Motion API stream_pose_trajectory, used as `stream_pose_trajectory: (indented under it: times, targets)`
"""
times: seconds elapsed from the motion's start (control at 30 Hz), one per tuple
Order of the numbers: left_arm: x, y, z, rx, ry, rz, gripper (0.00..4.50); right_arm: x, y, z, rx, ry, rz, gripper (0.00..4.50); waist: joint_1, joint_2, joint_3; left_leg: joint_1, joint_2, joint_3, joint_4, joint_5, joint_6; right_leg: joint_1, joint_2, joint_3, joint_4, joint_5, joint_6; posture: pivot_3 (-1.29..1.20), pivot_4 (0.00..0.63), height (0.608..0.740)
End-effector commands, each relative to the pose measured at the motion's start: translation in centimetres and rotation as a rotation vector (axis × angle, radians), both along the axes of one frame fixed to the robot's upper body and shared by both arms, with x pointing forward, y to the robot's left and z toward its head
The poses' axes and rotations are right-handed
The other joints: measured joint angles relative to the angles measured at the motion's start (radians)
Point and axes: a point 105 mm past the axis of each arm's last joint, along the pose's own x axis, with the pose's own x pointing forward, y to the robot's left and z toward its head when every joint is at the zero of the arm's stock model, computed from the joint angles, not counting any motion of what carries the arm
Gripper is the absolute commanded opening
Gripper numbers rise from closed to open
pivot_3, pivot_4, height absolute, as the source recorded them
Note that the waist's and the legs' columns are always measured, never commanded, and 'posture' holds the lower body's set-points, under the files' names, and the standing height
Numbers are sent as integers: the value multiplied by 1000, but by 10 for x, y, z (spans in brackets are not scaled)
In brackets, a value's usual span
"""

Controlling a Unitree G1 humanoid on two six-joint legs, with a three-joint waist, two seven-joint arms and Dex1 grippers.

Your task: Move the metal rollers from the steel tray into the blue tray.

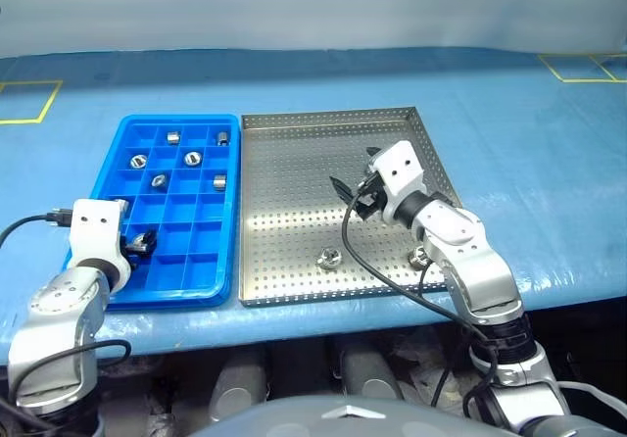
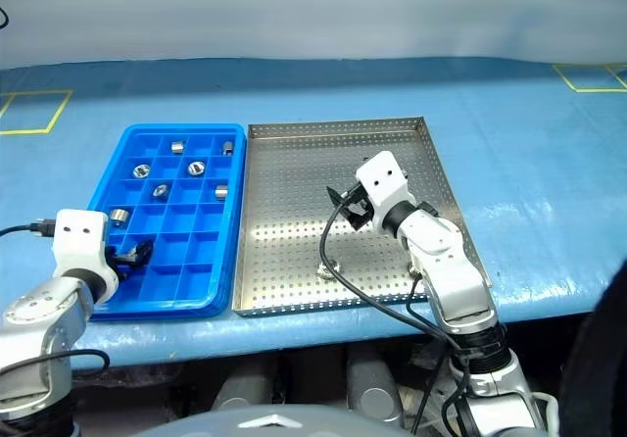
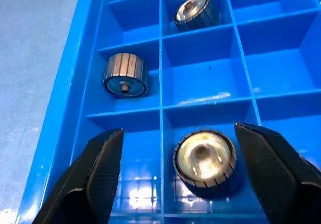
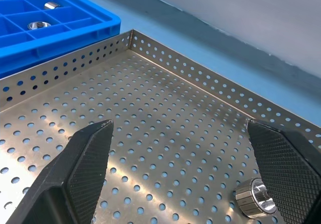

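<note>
Several metal rollers [image 1: 191, 159] already sit in separate pockets of the blue tray [image 1: 223, 261], which lies on the left and touches the steel tray [image 1: 294, 187] along its long side. Over the blue tray's near corner, the left gripper [image 1: 145, 243] stands with its jaws apart and nothing between them; in its wrist view one roller [image 3: 205, 156] lies in the pocket below, clear of both fingers [image 3: 93, 171]. Further right, a roller [image 1: 329, 257] rests near the steel tray's front rim and another [image 1: 419, 255] sits close by the right forearm. The right gripper [image 1: 353, 184] hovers above the perforated floor, spread wide and empty, with a ribbed roller [image 4: 253, 198] just beside one fingertip. These pieces look hard, smooth and dense for their size, so I'd expect them to roll or squirt out of a loose pinch; squeezing across the ribbed side wall seems the surest hold.
</note>
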Motion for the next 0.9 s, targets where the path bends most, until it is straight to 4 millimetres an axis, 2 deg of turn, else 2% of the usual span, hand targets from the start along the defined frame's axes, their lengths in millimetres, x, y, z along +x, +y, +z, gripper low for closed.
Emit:
stream_pose_trajectory:
  times: [0.03, 0.1, 0.17, 0.23, 0.33, 0.47, 0.6, 0.8, 0.9]
  targets:
    - [8, -63, 37, -95, -173, -302, 3663, -4, -1, 13, 6, -52, 5, 4500, -1, 0, 0, 0, 0, 0, 0, 0, 0, 0, 0, 0, 0, 0, 0, -139, 150, 740]
    - [9, -101, 38, -121, -163, -470, 3663, -4, -2, 13, 3, -55, -2, 4500, -4, 0, 0, 0, 0, 0, 0, 0, 0, 0, 0, 0, 0, 0, 0, -153, 150, 740]
    - [8, -127, 32, -129, -116, -593, 3663, -3, -4, 15, 3, -63, -14, 4500, -11, 0, 0, 0, 0, 1, 0, 0, 0, 0, 1, 2, 0, 0, 1, -171, 150, 740]
    - [8, -146, 17, -124, -40, -684, 3663, -3, -10, 17, 1, -70, -42, 4500, -23, 0, 0, 0, 0, 2, 0, 0, 1, 0, 2, 3, 0, 1, 1, -198, 150, 740]
    - [13, -149, -9, -88, 75, -718, 3663, -1, -23, 17, -18, -74, -114, 4500, -42, 0, 0, 1, 1, 3, 0, 0, 1, -1, 3, 4, 0, 1, 2, -228, 150, 740]
    - [16, -149, -24, -65, 136, -749, 3663, -3, -32, 17, -22, -75, -155, 4500, -75, 0, 0, 0, 1, 4, 0, 0, 1, -1, 4, 5, 1, 1, 3, -262, 150, 740]
    - [15, -161, -25, -87, 140, -830, 3663, -7, -32, 16, -19, -72, -163, 4500, -98, 1, 0, 0, 1, 4, 0, -1, 1, -2, 4, 6, 0, 3, 6, -285, 150, 740]
    - [24, -170, -2, -134, 40, -867, 3663, -10, -34, 16, -11, -76, -183, 4500, -129, 1, 0, 0, 1, 4, 0, -1, 2, -1, 4, 7, 0, 4, 7, -311, 150, 740]
    - [20, -177, -7, -124, 65, -927, 3663, -11, -35, 17, -11, -77, -189, 4500, -147, 1, 0, 0, 1, 4, 0, -1, 2, -2, 4, 7, 0, 3, 7, -314, 150, 740]
